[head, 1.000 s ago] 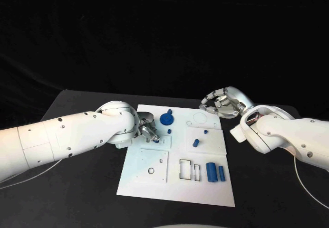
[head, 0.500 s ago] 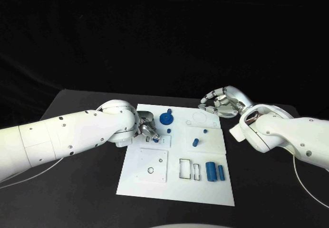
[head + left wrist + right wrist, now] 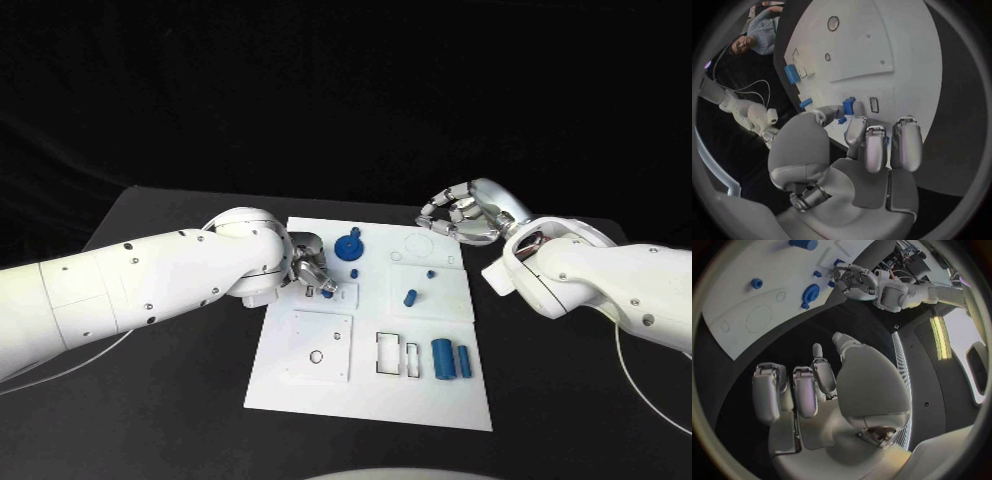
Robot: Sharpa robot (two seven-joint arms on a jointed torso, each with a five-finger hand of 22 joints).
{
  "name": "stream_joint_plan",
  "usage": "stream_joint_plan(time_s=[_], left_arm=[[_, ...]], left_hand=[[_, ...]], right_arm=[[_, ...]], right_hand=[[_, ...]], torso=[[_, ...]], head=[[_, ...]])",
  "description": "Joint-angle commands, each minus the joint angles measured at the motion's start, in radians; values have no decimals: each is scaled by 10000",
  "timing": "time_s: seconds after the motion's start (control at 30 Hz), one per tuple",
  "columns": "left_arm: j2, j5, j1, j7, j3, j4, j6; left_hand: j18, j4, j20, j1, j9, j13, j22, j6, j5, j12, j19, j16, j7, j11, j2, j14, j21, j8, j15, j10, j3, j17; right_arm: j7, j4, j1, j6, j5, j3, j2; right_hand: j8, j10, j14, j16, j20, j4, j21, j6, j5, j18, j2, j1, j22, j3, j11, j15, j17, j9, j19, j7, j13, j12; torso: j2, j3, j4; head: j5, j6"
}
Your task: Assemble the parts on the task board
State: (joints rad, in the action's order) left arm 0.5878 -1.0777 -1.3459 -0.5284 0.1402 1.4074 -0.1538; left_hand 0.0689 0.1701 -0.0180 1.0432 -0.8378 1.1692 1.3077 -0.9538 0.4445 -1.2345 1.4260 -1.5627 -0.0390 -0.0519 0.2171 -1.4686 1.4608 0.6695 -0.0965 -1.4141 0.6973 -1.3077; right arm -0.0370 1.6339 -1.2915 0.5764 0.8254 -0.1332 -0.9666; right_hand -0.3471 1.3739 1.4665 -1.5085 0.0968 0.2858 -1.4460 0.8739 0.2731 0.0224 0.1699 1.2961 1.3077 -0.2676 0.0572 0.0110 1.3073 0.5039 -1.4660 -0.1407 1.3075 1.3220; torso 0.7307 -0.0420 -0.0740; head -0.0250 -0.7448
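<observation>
Board (image 3: pixel 368 400): white task board, mid-table on the black table (image 3: pixel 577 400), long side running away from the robot.
Near right of board: two blue cylinders (image 3: pixel 453 360) lying side by side, just right of a pair of dark-outlined rectangular slots (image 3: pixel 395 356).
Near left of board: raised square plate (image 3: pixel 319 346) with a small oval hole and a smaller round one.
Mid board: small blue peg (image 3: pixel 413 297) lying loose; a tiny blue stud (image 3: pixel 431 274) stands just beyond it.
Left hand (image 3: pixel 309 271): over the board's left edge, fingers curled downward; fingertips (image 3: pixel 856 111) pinch a small blue part (image 3: pixel 848 105) beside a small rectangular slot (image 3: pixel 874 104). Counted as holding that part.
Far board: larger blue gear-like part (image 3: pixel 349 248) lying flat just beyond the left hand; a small blue piece (image 3: pixel 398 258) just in front of it and another just behind it; faint circle outline (image 3: pixel 420 245) to its right.
Right hand (image 3: pixel 464 214): raised off the board's far right corner, palm turned toward the camera, fingers (image 3: pixel 804 390) curled in loosely, nothing in them; apart from all the parts.
</observation>
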Motion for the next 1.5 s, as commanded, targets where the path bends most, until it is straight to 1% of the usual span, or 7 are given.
stream_joint_plan(time_s=[0.03,0.37,0.53,1.0,1.23,1.4,1.5], left_arm=[[-62,165,45,63,29,37,-345],[-58,165,45,68,29,17,-327],[-51,158,45,72,29,5,-240],[82,112,45,82,6,73,37],[253,177,44,73,-212,205,206],[331,473,39,83,-431,268,342],[368,546,28,89,-534,289,374]], left_hand=[[-149,38,75,-104,12,17,202,-291,-29,-43,9,-60,250,-14,9,-1011,56,-75,-75,-50,-109,-2590],[-157,535,92,-313,-29,103,235,-405,-64,-87,38,-79,270,-30,55,-1022,56,-133,-90,-70,-895,-2628],[-158,835,96,-419,-44,120,239,-450,-107,-86,43,-81,265,-26,60,-1022,51,-171,-88,-71,-1362,-2631],[-160,1143,98,-459,-57,132,254,-474,-101,-78,55,-81,262,-23,17,-1022,51,-223,-89,-68,-1789,-2631],[-157,1228,86,-809,-61,-5,241,-447,-91,59,48,-52,227,6,-38,-1006,38,-299,-70,8,-2261,-2572],[-149,1248,55,-1676,-83,-300,213,-324,-278,327,31,11,184,48,-239,-971,15,-379,-36,183,-2727,-2443],[-144,1244,45,-1843,-123,-326,197,-290,-811,348,20,21,182,53,-202,-965,2,-378,-30,213,-2972,-2423]], right_arm=[[-23,12,7,-44,95,0,-2],[-36,9,7,9,80,0,-7],[-36,7,7,24,75,0,-7],[-50,-7,7,25,52,0,-20],[-83,-38,10,34,15,0,-28],[-94,-68,17,55,2,0,-21],[-96,-86,22,62,-3,0,-15]], right_hand=[[-30,-49,694,38,-46,40,41,-85,-48,121,26,-118,1775,18,-4,36,1114,17,-274,22,284,-63],[-126,-49,696,47,-54,51,65,-141,-265,124,-14,-384,1769,148,-15,46,1110,72,-274,38,274,-57],[-189,-57,696,55,-64,42,81,-189,-10,126,-13,-547,1766,285,-25,55,1105,110,-273,51,260,-61],[-233,-65,693,65,-69,56,108,-222,-38,131,-40,-706,1754,407,-28,58,1092,135,-264,56,250,-64],[-250,-99,684,84,-71,36,152,-256,-88,141,-6,-725,1729,478,-29,61,1056,147,-242,59,215,-100],[-266,-140,670,114,-72,48,224,-285,-128,159,-2,-775,1686,545,-28,61,999,157,-203,57,170,-146],[-269,-141,668,117,-73,51,218,-292,-132,157,-6,-791,1691,561,-28,61,993,159,-208,57,169,-147]], torso=[[-1,-4,-1],[-10,0,0],[-7,8,-3],[-7,-1,3],[-10,0,0],[-6,-1,-6],[-8,-1,-2]], head=[[-7,-4],[-10,-26],[-16,-10],[-38,50],[-60,90],[-56,90],[-36,87]])
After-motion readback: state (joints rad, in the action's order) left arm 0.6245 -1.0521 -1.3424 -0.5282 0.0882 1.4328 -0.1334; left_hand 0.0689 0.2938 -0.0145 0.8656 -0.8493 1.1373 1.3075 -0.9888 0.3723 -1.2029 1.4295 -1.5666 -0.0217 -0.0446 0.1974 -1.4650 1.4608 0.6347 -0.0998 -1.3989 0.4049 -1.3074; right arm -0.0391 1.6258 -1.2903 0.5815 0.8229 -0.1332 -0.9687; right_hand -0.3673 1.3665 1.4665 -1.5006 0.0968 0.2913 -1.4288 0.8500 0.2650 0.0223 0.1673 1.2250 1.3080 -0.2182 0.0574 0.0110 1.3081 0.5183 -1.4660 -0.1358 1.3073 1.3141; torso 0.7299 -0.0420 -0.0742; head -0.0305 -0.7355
